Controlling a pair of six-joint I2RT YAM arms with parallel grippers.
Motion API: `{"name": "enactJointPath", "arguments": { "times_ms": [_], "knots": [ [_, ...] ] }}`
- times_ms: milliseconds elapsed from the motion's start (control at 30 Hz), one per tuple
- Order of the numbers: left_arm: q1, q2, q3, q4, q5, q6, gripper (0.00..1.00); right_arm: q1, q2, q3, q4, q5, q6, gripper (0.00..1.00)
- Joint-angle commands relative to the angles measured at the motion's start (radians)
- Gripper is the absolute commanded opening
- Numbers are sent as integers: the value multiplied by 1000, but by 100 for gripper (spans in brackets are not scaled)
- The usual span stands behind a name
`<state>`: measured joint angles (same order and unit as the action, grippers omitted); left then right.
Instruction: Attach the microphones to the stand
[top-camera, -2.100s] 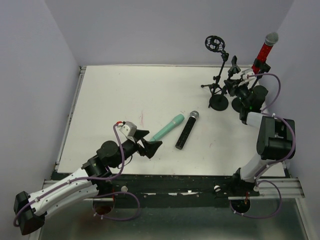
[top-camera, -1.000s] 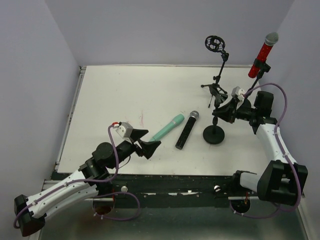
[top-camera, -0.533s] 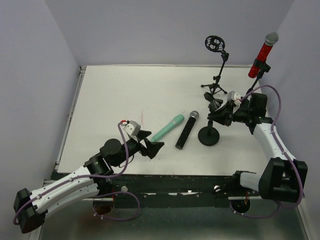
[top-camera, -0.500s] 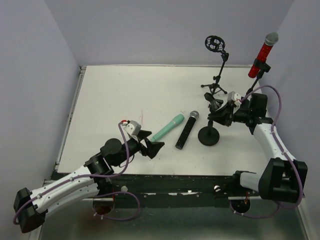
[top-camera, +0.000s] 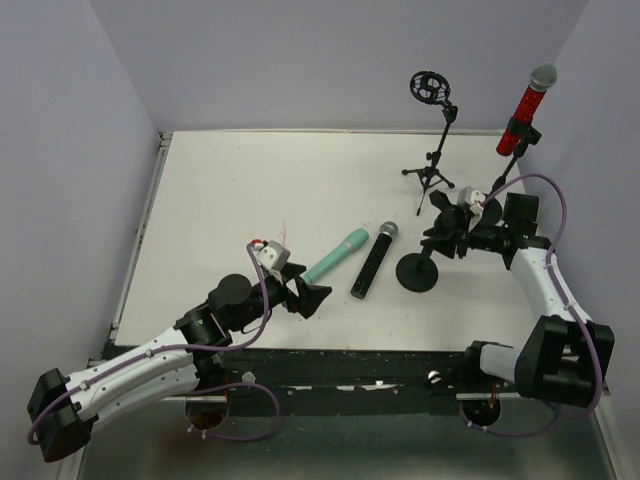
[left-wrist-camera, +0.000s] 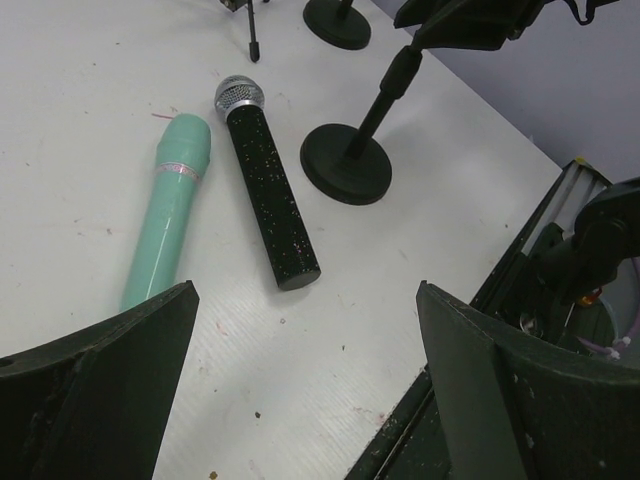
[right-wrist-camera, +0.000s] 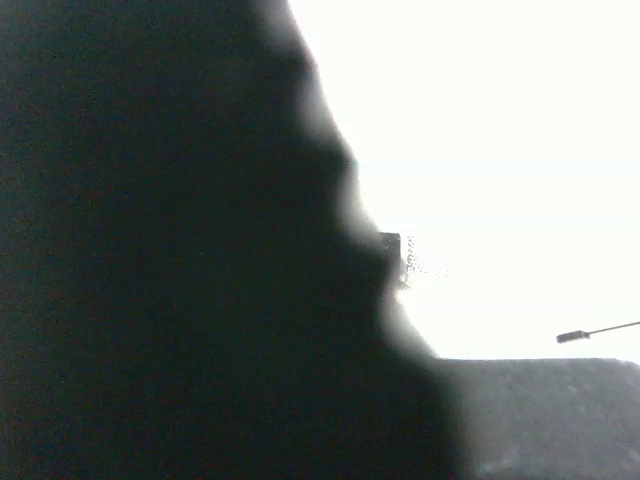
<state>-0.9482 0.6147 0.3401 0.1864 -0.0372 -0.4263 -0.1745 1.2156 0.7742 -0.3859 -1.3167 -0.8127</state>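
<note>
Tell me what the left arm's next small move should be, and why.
Probably ease the left gripper forward and down until its jaws straddle the mint-green microphone. The jaws stand wide open and empty. That microphone lies flat on the table just ahead, nearer than the black microphone, and only the red microphone is mounted.

Legible text: none found | top view: no lettering, labels or numbers could be read | left wrist view: none could be read | right wrist view: frame dark and overexposed, nothing readable
</note>
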Motion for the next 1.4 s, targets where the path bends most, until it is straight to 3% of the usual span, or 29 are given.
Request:
{"name": "enactJointPath", "arguments": {
  "times_ms": [0, 267, 433, 500, 733, 933, 1067, 1367],
  "knots": [
    [6, 32, 20, 27, 36, 14, 98, -25, 9, 8, -82, 54, -11, 39],
    [37, 135, 56, -24, 61, -26, 98, -88, 8, 74, -168, 96, 49, 69],
    [124, 276, 118, -59, 155, -54, 98, -177, 21, 151, -441, 134, -201, 83],
    [155, 341, 167, -76, 201, -39, 98, -191, 10, 171, -487, 187, -209, 87],
    [196, 578, 368, -217, 280, 75, 99, -200, -120, 152, -452, 320, -8, 91],
    [198, 801, 638, -520, 241, 286, 96, -200, -195, 70, -315, 217, 234, 91],
    [198, 973, 795, -685, 189, 360, 93, -200, -183, 71, -306, 264, 251, 92],
    [195, 1145, 922, -792, 137, 345, 87, -200, -169, 76, -306, 280, 257, 92]
  ]
}}
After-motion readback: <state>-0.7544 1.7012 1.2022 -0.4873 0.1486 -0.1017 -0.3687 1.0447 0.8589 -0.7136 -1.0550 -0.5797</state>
